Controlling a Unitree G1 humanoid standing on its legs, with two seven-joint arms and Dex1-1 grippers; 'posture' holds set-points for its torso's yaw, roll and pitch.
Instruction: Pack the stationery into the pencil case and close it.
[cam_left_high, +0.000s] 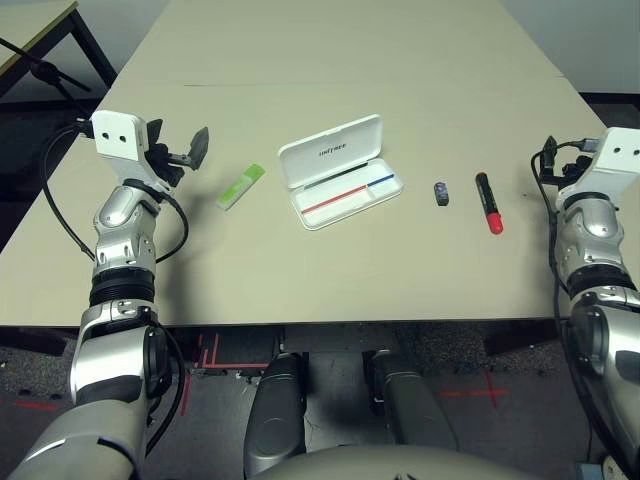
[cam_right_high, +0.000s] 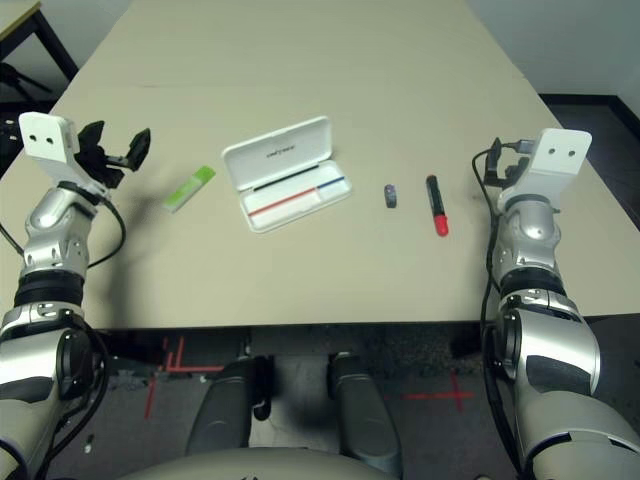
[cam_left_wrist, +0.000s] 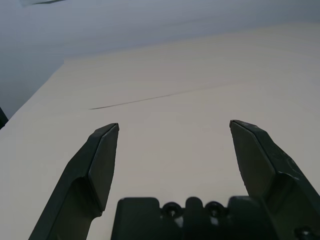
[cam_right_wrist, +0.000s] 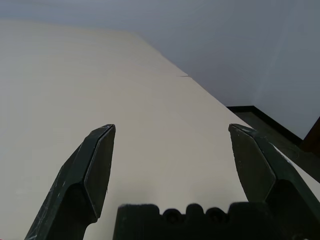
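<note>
The white pencil case (cam_left_high: 340, 172) lies open mid-table, its lettered lid tipped back and a red-and-blue line in the tray. A flat light-green stick (cam_left_high: 241, 187) rests to its left. To its right sit a tiny dark purplish block (cam_left_high: 441, 193) and a black marker (cam_left_high: 488, 203) with a red cap. My left gripper (cam_left_high: 186, 154) hovers open and empty left of the green stick. Over the table's right edge, beyond the marker, my right gripper (cam_right_wrist: 172, 134) stands open and empty above bare tabletop.
The beige table (cam_left_high: 330, 270) has a thin seam (cam_left_high: 250, 85) across its far half. Its front edge runs just before my body. Another table with black legs (cam_left_high: 40, 40) stands at the far left. Dark floor lies past the right edge.
</note>
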